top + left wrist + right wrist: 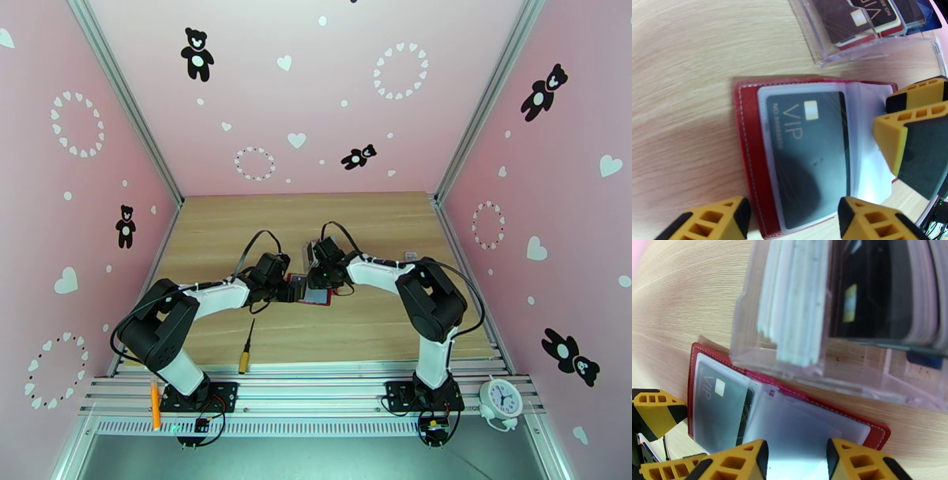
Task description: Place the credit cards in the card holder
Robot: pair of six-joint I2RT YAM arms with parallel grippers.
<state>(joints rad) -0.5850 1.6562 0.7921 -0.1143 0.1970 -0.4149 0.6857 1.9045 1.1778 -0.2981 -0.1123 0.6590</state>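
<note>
The left tool [794, 221] is released, its fingers wide apart over the open red card holder [746, 158], which lies flat at the middle of the table [683, 79]. A dark VIP card [809, 158] is seated in its clear sleeve, so no grip seems needed. The right tool [796, 461] straddles a loose sleeve page, probably to steady it; I cannot tell whether it is pinching or pressing. The left wrist view shows the lettering on the card, whereas the overhead view shows just a red patch.

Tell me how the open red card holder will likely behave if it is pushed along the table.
The card holder lies flat and thin on the smooth wooden table, so it would probably slide rather than tip. Its clear sleeves look thin and fan apart loosely, so they likely flop when lifted.
</note>
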